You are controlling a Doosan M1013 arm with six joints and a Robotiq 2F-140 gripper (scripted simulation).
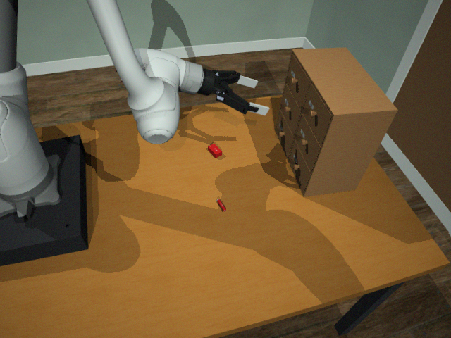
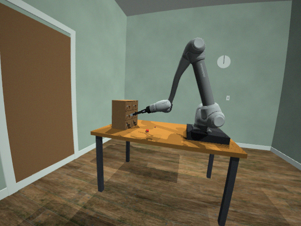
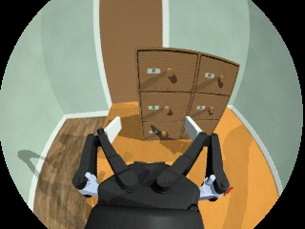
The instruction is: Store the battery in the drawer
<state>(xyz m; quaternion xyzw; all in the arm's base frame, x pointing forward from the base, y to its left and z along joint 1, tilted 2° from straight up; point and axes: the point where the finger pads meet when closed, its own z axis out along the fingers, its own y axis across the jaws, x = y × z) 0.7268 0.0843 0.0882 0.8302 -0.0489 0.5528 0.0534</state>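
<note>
The AAA battery (image 1: 220,204) (image 2: 154,126) is a small red cylinder lying on the table, in front of the chest and well away from the gripper. The small chest (image 1: 359,145) (image 2: 118,114) stands upright; its six drawers look pushed in. Each has a round knob and a small letter label. In the wrist view, the upper right drawer (image 3: 206,86) has a label that looks like M, but it is too small to be sure. My gripper (image 1: 254,95) (image 2: 131,114) (image 3: 152,122) is open and empty, above the table, pointing at the chest's front without visible contact.
A red block (image 1: 215,150) (image 2: 147,130) lies on the table (image 1: 182,269) between the robot's base and the chest. Part of a red thing (image 3: 229,191) shows beside the right finger linkage in the wrist view. The black base (image 1: 44,232) stands at the table's other end.
</note>
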